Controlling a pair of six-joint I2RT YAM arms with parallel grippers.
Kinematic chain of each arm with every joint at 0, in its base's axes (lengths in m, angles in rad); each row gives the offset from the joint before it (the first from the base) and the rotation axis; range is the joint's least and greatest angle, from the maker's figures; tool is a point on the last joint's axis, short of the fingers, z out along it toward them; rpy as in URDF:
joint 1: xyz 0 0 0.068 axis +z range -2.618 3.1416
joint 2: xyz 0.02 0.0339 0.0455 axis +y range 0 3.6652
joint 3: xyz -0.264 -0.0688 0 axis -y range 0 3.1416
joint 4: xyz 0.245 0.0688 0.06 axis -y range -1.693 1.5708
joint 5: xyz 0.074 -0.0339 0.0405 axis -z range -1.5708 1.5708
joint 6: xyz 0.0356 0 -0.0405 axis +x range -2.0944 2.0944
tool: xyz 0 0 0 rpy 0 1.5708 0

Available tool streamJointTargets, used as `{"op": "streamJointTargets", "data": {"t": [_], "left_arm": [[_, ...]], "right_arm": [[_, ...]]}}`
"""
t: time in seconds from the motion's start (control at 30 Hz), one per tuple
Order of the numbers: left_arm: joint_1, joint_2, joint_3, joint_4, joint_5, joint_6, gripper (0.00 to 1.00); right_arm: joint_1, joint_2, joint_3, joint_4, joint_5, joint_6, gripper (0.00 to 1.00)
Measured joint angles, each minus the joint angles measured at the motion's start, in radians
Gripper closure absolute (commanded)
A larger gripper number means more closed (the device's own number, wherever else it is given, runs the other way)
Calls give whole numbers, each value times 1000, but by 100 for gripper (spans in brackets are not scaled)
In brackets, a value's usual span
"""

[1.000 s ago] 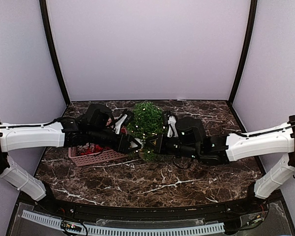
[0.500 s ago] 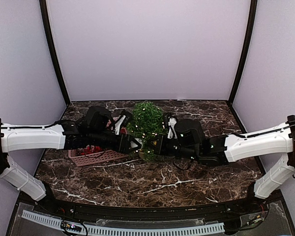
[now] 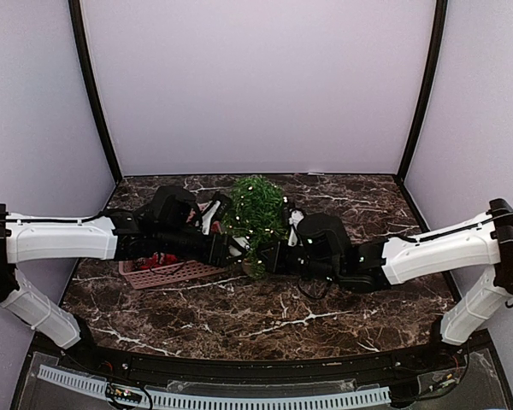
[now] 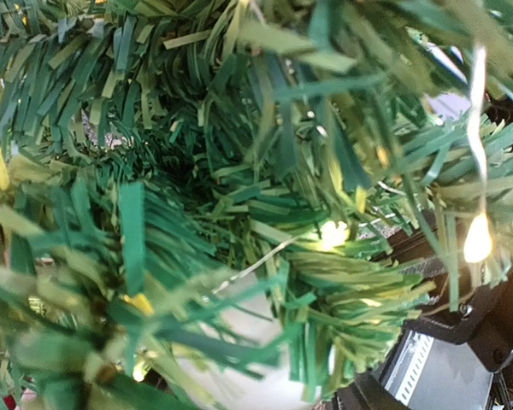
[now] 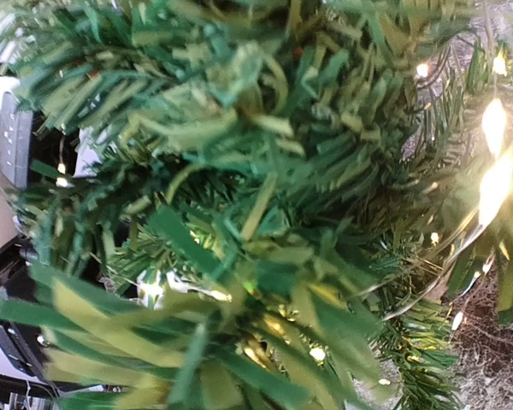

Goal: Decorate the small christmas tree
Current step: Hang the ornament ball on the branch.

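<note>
The tree (image 3: 255,209) stands upright mid-table, a little toward the back wall, with small warm lights (image 3: 250,181) glowing among its branches. Both arms are right in on it now, one from each side, low on the trunk side of things. The left end effector (image 3: 236,248) is pushed into the lower left branches; needles crowd its wrist view, and it stands part open. The right end effector (image 3: 270,254) is buried in the lower right branches, fingers together. From the right wrist it's all green needles and bright bulbs (image 5: 494,184) on thin wire. Just left of the tree, under the left arm, a pink basket (image 3: 171,273) sits on the dark marble table (image 3: 282,320).
</note>
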State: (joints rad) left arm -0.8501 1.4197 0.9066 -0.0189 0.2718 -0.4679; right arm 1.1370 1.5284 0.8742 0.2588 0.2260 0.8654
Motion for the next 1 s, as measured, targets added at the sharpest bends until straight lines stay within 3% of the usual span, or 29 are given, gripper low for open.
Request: {"op": "streamJointTargets", "data": {"t": [0.27, 0.37, 0.6, 0.87, 1.0], "left_arm": [[0, 16, 0, 12, -3, 1, 39], [0, 7, -10, 14, -10, 7, 29], [0, -95, -47, -7, -26, 13, 20], [0, -222, -77, -45, -35, 16, 18], [0, -264, -77, -74, -56, 15, 18]], "right_arm": [[-1, 10, 0, 10, 4, 0, 100], [-2, -2, -7, 11, 4, -1, 89], [-6, -82, -53, 25, 5, -6, 76], [-7, -191, -122, 70, 2, -22, 59], [-7, -235, -142, 80, -1, -32, 45]]}}
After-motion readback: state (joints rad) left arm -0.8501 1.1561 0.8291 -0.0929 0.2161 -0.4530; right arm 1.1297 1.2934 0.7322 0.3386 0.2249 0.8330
